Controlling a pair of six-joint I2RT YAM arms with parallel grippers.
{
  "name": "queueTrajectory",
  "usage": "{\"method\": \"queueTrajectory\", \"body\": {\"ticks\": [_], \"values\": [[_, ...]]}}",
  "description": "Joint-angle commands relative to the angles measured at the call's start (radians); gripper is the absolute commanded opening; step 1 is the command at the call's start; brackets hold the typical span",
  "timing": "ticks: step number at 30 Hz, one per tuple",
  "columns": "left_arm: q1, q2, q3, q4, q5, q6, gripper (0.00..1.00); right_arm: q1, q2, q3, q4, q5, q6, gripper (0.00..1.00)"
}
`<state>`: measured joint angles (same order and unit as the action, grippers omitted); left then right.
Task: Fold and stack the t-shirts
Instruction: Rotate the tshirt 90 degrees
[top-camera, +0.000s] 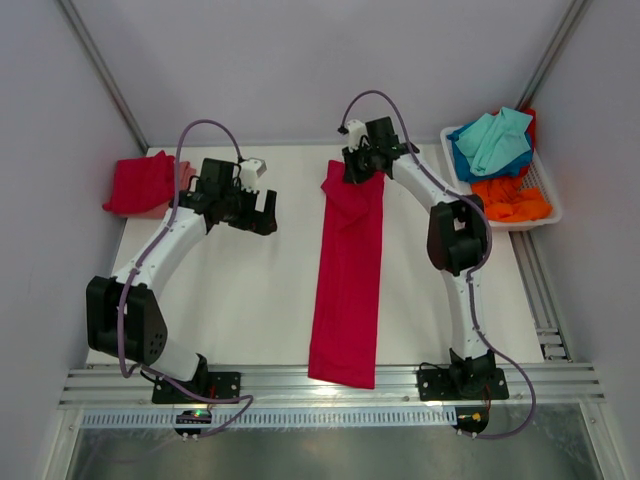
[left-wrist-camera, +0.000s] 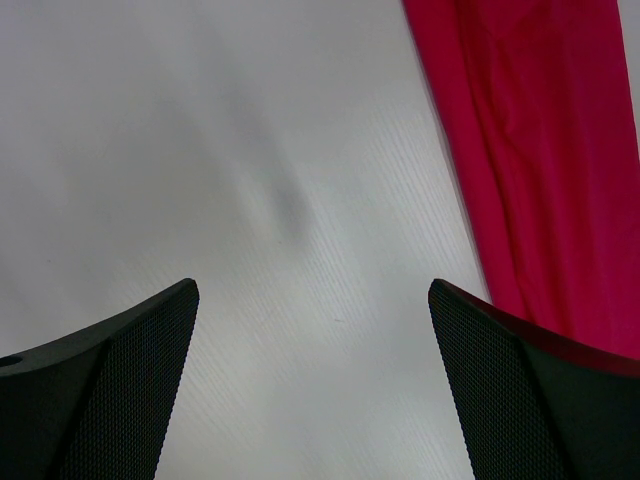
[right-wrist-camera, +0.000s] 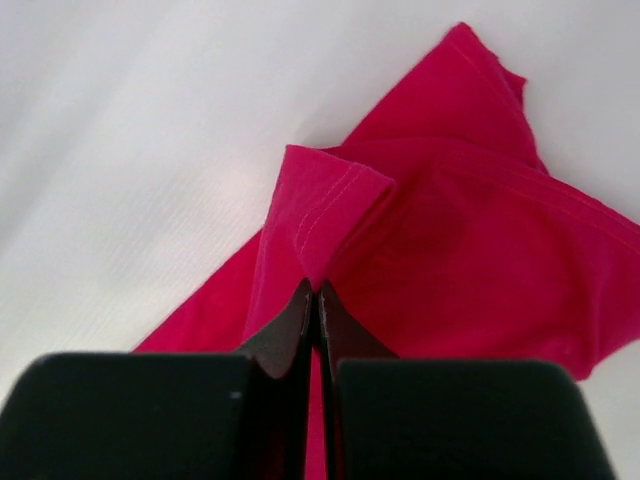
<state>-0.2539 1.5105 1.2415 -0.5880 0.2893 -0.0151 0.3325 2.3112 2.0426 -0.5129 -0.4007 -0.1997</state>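
**A:** Where is the long crimson-red cloth t-shirt (top-camera: 348, 285)?

**B:** It lies in the middle of the white table (top-camera: 260, 300), folded into a narrow strip. The strip runs from the near edge, between the two arm bases, up toward the far side. Its far end is rumpled, with a sleeve sticking out to the left.

**A:** And the right gripper (right-wrist-camera: 313, 290)?

**B:** It sits at that far end. The wrist view shows its two black fingers pressed together with no gap. A hemmed fold of the crimson cloth is pinched between the tips and stands up in a small peak above them.

**A:** What about the left gripper (left-wrist-camera: 312, 290)?

**B:** Its jaws stand wide apart and hold nothing. It hangs over bare table to the left of the strip. In its own camera the strip's edge passes along the right side, beside the right finger, and I cannot tell whether it touches.

**A:** Are there other shirts?

**B:** Yes. A folded crimson t-shirt (top-camera: 135, 185) lies at the far left corner on top of a salmon pink t-shirt (top-camera: 188, 178), well apart from the strip. At the far right stands a white plastic basket (top-camera: 543, 185). A crumpled teal t-shirt (top-camera: 495, 140) lies on top, a blue t-shirt (top-camera: 460, 160) shows under it, and an orange t-shirt (top-camera: 510, 198) fills the near end.
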Motion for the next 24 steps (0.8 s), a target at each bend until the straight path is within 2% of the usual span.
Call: {"method": "queueTrajectory", "body": {"ticks": [1,14,24], "values": [[0.005,-0.003,0.022,0.007,0.024,0.012,0.99,-0.042,-0.085,-0.007,0.030,0.066,0.060,0.03],[0.005,0.014,0.033,0.004,0.045,0.010,0.99,-0.107,-0.203,-0.160,-0.002,0.126,0.069,0.03],[0.004,0.008,0.038,-0.004,0.053,0.010,0.99,-0.107,-0.168,-0.136,-0.110,0.102,0.065,0.03]]}}
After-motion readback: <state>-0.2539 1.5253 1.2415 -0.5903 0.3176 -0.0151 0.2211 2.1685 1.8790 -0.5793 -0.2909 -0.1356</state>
